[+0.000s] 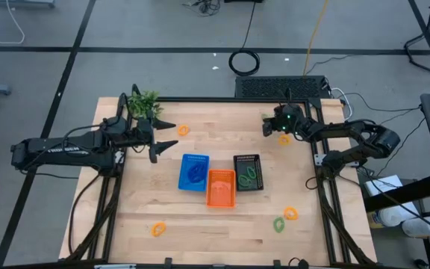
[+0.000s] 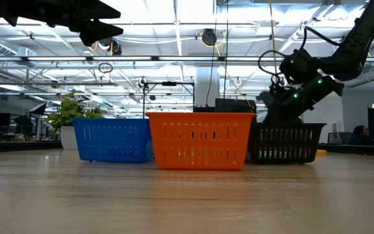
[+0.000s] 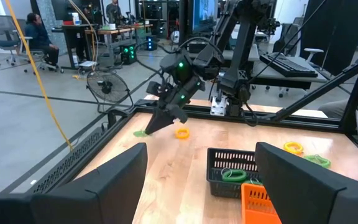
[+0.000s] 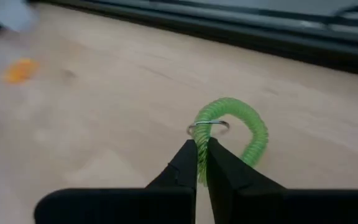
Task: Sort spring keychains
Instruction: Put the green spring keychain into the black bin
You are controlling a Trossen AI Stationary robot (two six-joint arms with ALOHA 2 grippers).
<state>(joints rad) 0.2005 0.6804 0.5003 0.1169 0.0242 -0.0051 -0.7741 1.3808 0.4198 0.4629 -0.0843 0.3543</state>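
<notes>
My right gripper (image 4: 202,146) is shut on a green spring keychain (image 4: 241,124) low over the table's far right part (image 1: 267,123). An orange keychain (image 1: 283,139) lies next to it. Blue (image 1: 194,172), orange (image 1: 220,187) and black (image 1: 247,172) baskets stand mid-table; the black one holds green keychains (image 3: 232,175). More keychains lie loose: orange (image 1: 183,129), orange (image 1: 158,228), orange (image 1: 290,214), green (image 1: 278,223). My left gripper (image 1: 157,142) hovers open and level at the far left, touching nothing. My right gripper pinches the green coil between its two fingertips, just behind the metal ring (image 4: 207,126) at one end. The fingers slant down toward the table's left. The rest of the coil curves away in front of the tips; I cannot tell whether it rests on the wood.
A green leafy plant (image 1: 144,104) stands at the far left corner behind my left arm. Open wood lies along the near edge between the loose keychains. People sit in the room beyond the table.
</notes>
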